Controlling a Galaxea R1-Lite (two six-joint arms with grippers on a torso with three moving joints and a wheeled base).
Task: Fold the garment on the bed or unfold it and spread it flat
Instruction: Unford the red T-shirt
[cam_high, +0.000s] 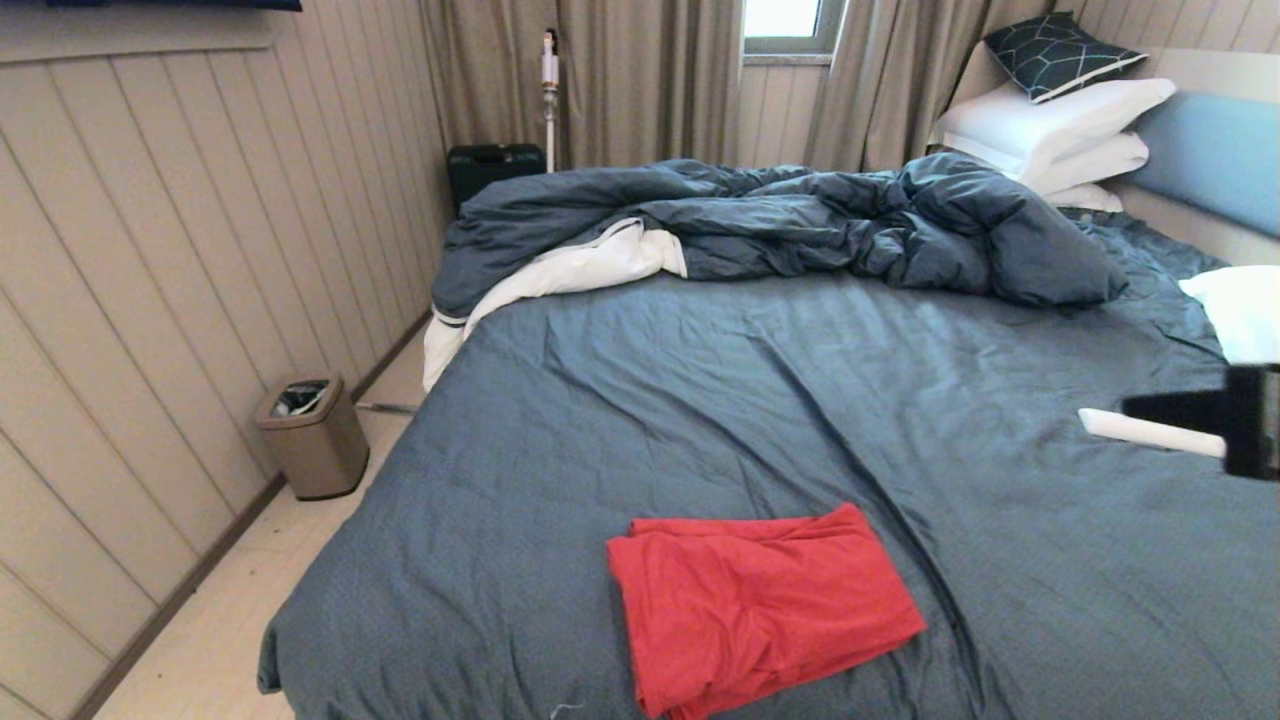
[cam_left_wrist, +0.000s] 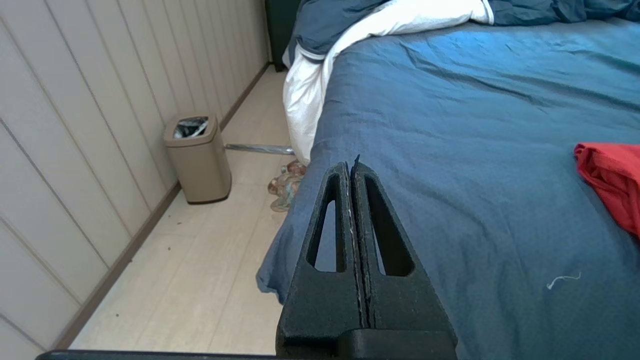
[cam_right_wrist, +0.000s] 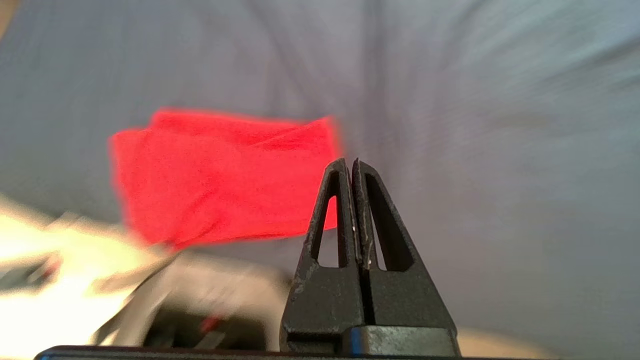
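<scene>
The garment (cam_high: 760, 610), a red T-shirt, lies folded into a rough rectangle on the blue-grey sheet of the bed (cam_high: 800, 400), near the front edge. Its edge shows in the left wrist view (cam_left_wrist: 612, 180), and the whole fold shows in the right wrist view (cam_right_wrist: 225, 175). My left gripper (cam_left_wrist: 351, 164) is shut and empty, above the bed's front left corner, well left of the garment. My right gripper (cam_right_wrist: 351, 161) is also shut and empty, hovering above the sheet to the right of the garment. The right arm (cam_high: 1250, 420) enters at the right edge of the head view.
A rumpled dark blue duvet (cam_high: 800, 220) with white lining lies across the far half of the bed. White pillows (cam_high: 1060, 125) are stacked at the far right. A beige bin (cam_high: 312, 435) stands on the floor by the panelled wall, left of the bed.
</scene>
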